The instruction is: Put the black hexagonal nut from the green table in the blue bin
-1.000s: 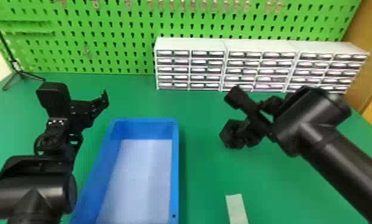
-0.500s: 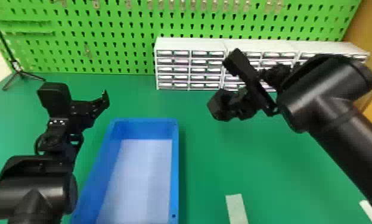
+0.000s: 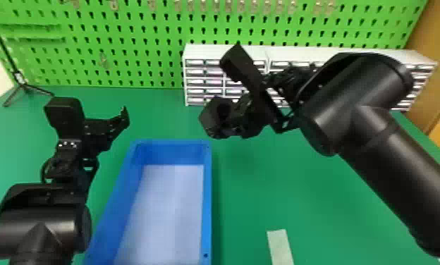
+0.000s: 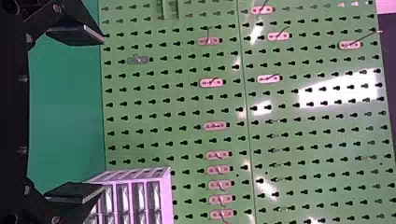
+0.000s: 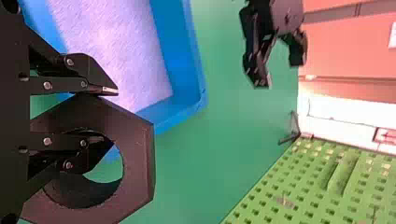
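Across your green table [image 3: 318, 190], backed by a green pegboard [image 3: 141, 70], the delivery is under way. White drawer units [image 3: 208, 48] line the table's far side, and your right arm [image 3: 399, 162] reaches in front of them. Over the last second that arm has swung its load up and leftward, closing much of the gap to the blue bin [image 3: 207, 197]. For you, that means the pick is made and the carry is in hand; what remains is to bring the load over the bin and let go.

The bin sits between your two arms, its pale floor bare in the part you can see. Your left gripper [image 4: 102, 114] has its fingers spread apart with nothing between them, parked left of the bin, where it has been throughout.

Your right gripper [image 5: 110, 115] is clamped on one wall of the black hexagonal nut [image 5: 135, 154], one finger outside and the other in the hole. The nut hangs above the table near the bin's far right corner, likely short of a safe drop. Bring it in over the pale floor before you release, or it could catch the rim.
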Available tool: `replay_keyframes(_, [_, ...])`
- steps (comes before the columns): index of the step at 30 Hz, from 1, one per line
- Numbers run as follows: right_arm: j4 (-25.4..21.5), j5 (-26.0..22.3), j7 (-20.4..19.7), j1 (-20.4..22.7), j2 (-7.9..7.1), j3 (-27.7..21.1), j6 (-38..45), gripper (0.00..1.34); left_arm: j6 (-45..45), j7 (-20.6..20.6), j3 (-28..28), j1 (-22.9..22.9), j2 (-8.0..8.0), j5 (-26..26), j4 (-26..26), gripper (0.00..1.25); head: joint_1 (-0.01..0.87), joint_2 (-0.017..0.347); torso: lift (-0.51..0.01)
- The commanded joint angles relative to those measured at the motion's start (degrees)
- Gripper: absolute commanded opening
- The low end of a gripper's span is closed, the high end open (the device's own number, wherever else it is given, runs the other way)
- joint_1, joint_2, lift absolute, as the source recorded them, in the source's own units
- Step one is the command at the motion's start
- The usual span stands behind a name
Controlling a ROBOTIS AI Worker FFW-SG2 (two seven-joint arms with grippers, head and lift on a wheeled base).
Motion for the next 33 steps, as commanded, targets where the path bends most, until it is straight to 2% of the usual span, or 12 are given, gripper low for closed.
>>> replay_keyframes(1, [-0.15, -4.36, -2.01, -0.38, 0.80, 2.10, -0.93, 0.31, 0.00, 0.00, 0.21, 0.00, 0.00, 0.00, 0.00, 1.08, 0.683, 0.028, -0.096])
replay_keyframes(7, [-0.15, -9.02, -5.62, -0.73, 1.94, 5.44, -2.95, 0.31, 0.00, 0.00, 0.03, -0.17, 0.00, 0.00, 0.09, 1.08, 0.683, 0.028, -0.096])
replay_keyframes(11, [0.29, -10.51, -7.64, -1.17, 2.38, 8.42, -3.48, 0.31, 0.09, 0.00, 0.03, -0.26, 0.00, -0.09, 0.00, 1.08, 0.683, 0.028, -0.096])
replay_keyframes(18, [3.19, -12.97, -8.87, -1.44, 3.70, 11.24, -5.85, 0.31, 0.18, 0.00, 0.03, -0.26, 0.00, -0.09, 0.09, 1.08, 0.683, 0.028, -0.096])
replay_keyframes(25, [5.47, -14.99, -9.84, -2.05, 4.23, 13.70, -7.52, 0.31, 0.35, 0.00, -0.06, -0.26, 0.00, -0.18, 0.09, 1.08, 0.683, 0.028, -0.096])
replay_keyframes(33, [6.70, -17.63, -10.71, -3.02, 3.97, 17.04, -8.22, 0.31, 0.44, 0.00, -0.06, -0.35, 0.00, -0.18, 0.09, 1.08, 0.683, 0.028, -0.096])
